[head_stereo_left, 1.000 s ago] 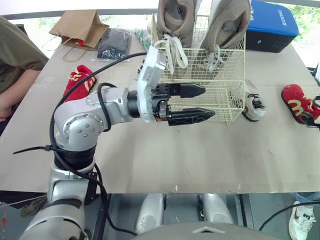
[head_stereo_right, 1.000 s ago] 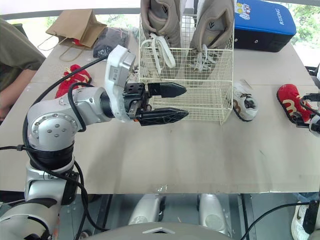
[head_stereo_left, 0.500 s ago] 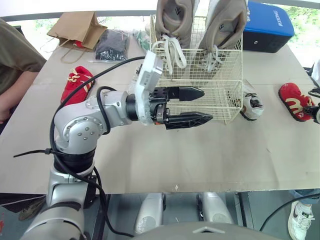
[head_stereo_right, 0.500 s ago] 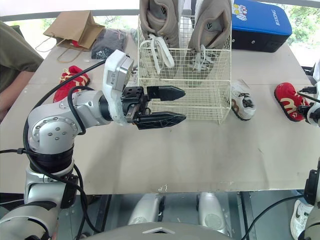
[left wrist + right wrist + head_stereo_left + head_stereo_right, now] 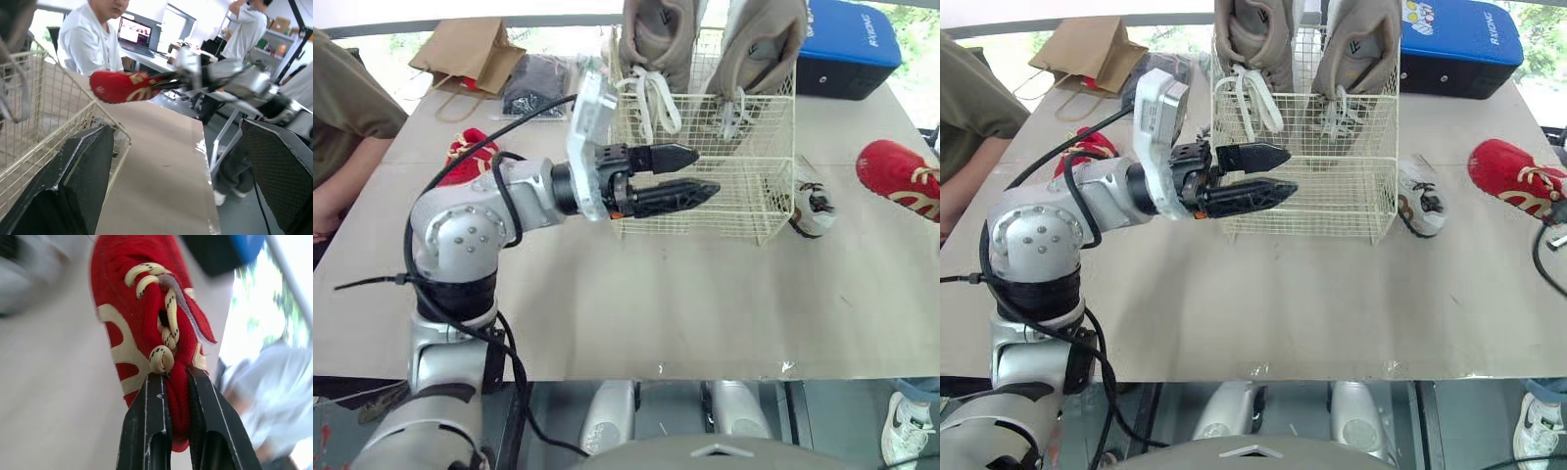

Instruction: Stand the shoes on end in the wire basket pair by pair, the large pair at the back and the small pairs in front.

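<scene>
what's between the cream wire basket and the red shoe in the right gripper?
A small white shoe on the table, close beside the cream wire basket on its right side; beyond it, bare table up to the red shoe. Both eye views show it.

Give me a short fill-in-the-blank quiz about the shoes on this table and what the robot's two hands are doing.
1. The small shoe clamped in the right gripper is ___ in colour.
2. The wire basket holds ___ large beige shoes, stood on end.
3. The left gripper is open in front of the basket and grips ___.
4. The white shoe lies on the table, on the robot's ___ of the basket.

Missing words: red; two; nothing; right.
</scene>
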Robot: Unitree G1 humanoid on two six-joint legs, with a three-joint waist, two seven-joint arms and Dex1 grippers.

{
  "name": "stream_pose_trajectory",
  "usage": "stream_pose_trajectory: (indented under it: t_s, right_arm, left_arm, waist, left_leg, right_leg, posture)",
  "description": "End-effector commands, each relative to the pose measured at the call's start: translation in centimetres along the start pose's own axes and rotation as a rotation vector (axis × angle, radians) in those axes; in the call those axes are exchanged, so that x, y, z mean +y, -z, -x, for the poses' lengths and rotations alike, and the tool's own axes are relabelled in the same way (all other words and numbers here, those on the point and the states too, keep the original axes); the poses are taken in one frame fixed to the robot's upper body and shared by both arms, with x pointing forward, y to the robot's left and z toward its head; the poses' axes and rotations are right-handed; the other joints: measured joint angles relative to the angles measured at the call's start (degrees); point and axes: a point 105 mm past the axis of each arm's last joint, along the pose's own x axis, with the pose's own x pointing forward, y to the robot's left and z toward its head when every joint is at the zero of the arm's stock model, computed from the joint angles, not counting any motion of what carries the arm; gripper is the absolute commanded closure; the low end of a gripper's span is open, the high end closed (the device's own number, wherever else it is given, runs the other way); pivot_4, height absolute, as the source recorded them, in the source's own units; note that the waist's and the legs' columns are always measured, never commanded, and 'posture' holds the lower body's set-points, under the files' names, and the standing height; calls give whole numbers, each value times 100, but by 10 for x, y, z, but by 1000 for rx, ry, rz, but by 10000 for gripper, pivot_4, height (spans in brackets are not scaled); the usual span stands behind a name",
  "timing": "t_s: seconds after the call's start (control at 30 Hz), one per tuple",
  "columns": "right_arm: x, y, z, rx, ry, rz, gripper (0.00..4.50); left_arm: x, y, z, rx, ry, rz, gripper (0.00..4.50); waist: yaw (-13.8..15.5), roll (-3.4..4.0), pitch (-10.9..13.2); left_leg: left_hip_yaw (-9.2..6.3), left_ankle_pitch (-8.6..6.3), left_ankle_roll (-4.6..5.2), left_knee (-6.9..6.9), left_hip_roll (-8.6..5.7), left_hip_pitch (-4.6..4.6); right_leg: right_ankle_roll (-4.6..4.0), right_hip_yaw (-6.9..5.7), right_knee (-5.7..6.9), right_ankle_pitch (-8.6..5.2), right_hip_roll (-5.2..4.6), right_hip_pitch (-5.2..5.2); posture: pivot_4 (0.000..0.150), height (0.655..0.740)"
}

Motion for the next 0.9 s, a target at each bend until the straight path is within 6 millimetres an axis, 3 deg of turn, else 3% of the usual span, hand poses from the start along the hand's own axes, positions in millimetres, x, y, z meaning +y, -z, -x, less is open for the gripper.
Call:
stream_pose_trajectory:
  t_s: [0.03, 0.1, 0.2, 0.3, 0.5, 0.63, 0.73, 0.8, 0.87, 0.9]
  right_arm:
    - [3, -49, 38, -116, -150, 183, 44681]
    - [14, -76, 58, -175, -275, 265, 44681]
    - [33, -113, 68, -294, -400, 383, 44681]
    - [51, -158, 64, -496, -438, 545, 44681]
    - [54, -204, 51, -735, -357, 620, 44681]
    - [48, -224, 39, -826, -348, 488, 45000]
    - [45, -220, 26, -801, -354, 346, 33952]
    - [39, -210, 13, -729, -361, 112, 24187]
    - [52, -190, 4, -633, -492, -146, 15306]
    - [59, -184, 2, -619, -565, -324, 14638]
  left_arm:
    - [-1, -14, 4, 30, 21, 15, 0]
    - [-3, -18, 2, 86, 73, 30, 0]
    - [1, -21, -8, 161, 109, 65, 0]
    - [2, -14, -26, 286, 153, 130, 0]
    - [6, -5, -33, 414, 187, 197, 0]
    - [9, -3, -23, 436, 167, 199, 16651]
    - [9, -16, -16, 328, 159, 187, 31107]
    - [12, -31, -12, 192, 124, 88, 39309]
    - [14, -45, -7, 52, 56, -33, 40059]
    - [13, -53, -3, -30, 34, -97, 40060]
  waist:
    - [-13, -11, 3]
    - [-5, -17, 8]
    - [-5, -16, 9]
    - [-12, -13, 12]
    - [-63, -22, 27]
    - [-116, -27, 36]
    - [-72, -27, 37]
    - [-40, -28, 37]
    - [16, -38, 42]
    - [35, -44, 44]
  left_leg:
    - [0, 0, 1, 1, 1, 12]
    - [-4, -1, 1, 9, 2, 16]
    - [-8, -1, 2, 15, 2, 21]
    - [-9, -1, 1, 20, 1, 25]
    - [-7, 11, -21, -1, -2, -10]
    - [-10, 15, -26, 11, 4, -76]
    - [-11, 15, -26, 14, 3, -88]
    - [-12, 15, -26, 14, 1, -91]
    - [-15, 15, -26, 22, 0, -102]
    - [-17, 15, -26, 27, -1, -107]
  right_leg:
    - [0, 0, -1, 0, 1, 9]
    - [0, -5, -2, 0, 1, 21]
    - [-1, -11, -5, 0, 1, 33]
    - [-1, -14, -8, 0, 0, 39]
    - [-3, -11, -21, 0, -8, 1]
    - [-4, -14, -16, 0, -1, -67]
    - [-4, -15, -17, 0, -4, -75]
    - [-2, -20, -17, -2, -9, -76]
    - [-2, -25, -16, -2, -15, -76]
    - [-2, -28, -17, -1, -17, -77]
  posture:
    - [1500, 7400]
    - [1500, 7400]
    - [1500, 7400]
    - [1500, 7400]
    - [1500, 7400]
    - [1500, 7400]
    - [1500, 7400]
    - [1500, 7400]
    - [1500, 7400]
    - [1500, 7400]
